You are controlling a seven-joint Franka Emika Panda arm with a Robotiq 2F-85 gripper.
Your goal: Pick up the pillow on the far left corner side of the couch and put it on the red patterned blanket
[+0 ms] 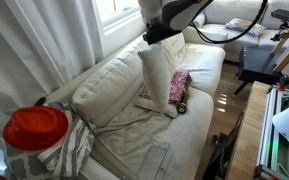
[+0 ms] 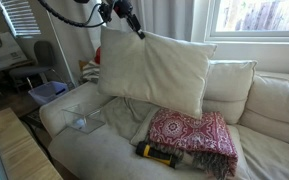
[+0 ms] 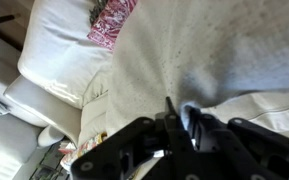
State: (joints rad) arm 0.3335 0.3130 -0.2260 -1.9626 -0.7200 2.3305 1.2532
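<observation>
Cream-white square throw pillow point(image 2: 154, 70) hangs tilted above the red patterned folded blanket point(image 2: 189, 133) on the cream-white fabric couch point(image 2: 272, 115) — we see the arm point(image 1: 179, 12) overhead, black gripper point(image 2: 136, 30) clenched on its top edge.

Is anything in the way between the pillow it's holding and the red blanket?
Nothing visible. The pillow hangs from the gripper close to the red patterned blanket, whose visible top is bare. A yellow-and-black object lies on the couch by its front edge, not on it.
</observation>
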